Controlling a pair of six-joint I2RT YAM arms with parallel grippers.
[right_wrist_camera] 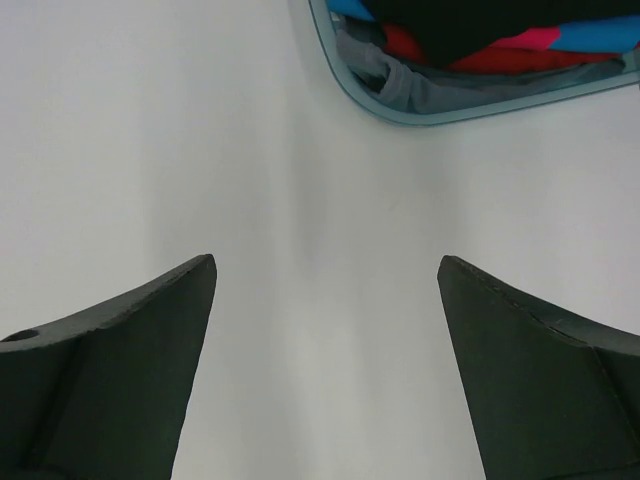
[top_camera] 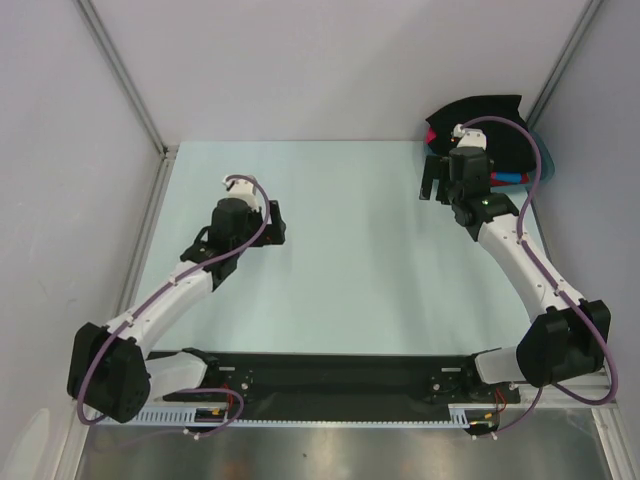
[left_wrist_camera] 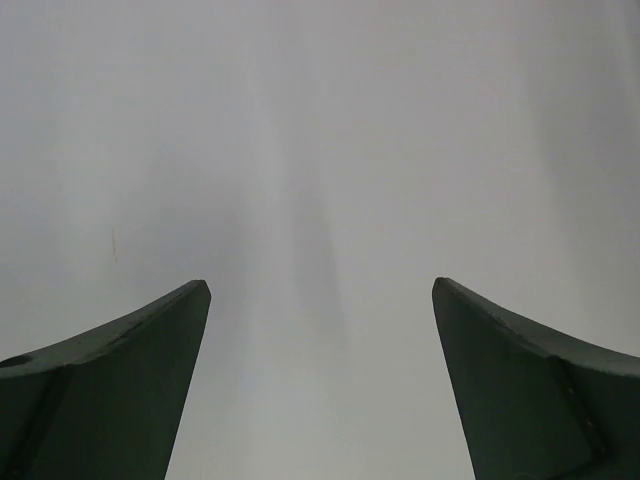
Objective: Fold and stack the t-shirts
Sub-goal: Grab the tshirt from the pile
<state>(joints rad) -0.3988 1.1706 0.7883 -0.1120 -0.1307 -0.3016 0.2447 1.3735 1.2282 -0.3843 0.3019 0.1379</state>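
The t-shirts lie heaped in a teal basin at the table's back right corner. A large black t-shirt drapes over the top of the heap. Under the black t-shirt, the right wrist view shows red, magenta and blue cloth. My right gripper hangs open just in front of the basin, over bare table, with nothing between its fingers. My left gripper is open and empty over the left middle of the table.
Grey cloth lies along the basin's near rim. White walls with metal posts close in the pale table at the back and sides. A black rail carrying both arm bases runs along the near edge.
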